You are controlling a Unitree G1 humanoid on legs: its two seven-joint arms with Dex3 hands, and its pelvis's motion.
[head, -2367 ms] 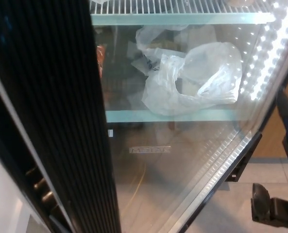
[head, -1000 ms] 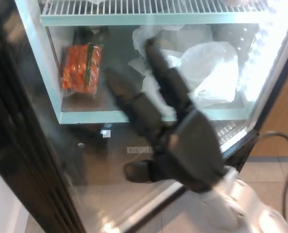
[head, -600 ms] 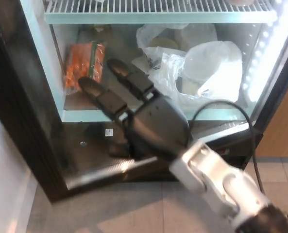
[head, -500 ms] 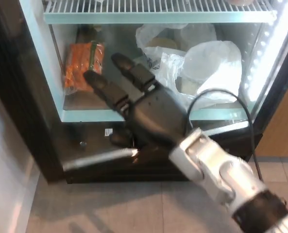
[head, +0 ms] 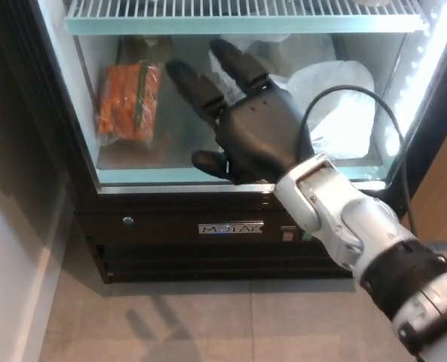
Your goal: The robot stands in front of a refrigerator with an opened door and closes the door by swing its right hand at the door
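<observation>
right hand [head: 257,132] is hovering flat and empty, fingers spread, in front of the refrigerator's glass door [head: 133,162], which is looking flush with the cabinet. orange packet [head: 125,102] is sitting behind it. judgement: press palm-first, evenly, to seat the seal.

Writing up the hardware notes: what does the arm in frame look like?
Only the right arm shows. The right hand is matte black, with a broad blocky palm, two thick segmented fingers and a short thumb. The wrist section is glossy white or light grey, made of rounded shells, then a black ribbed band toward the forearm. A black cable loops out above the wrist. No markings are legible.
</observation>
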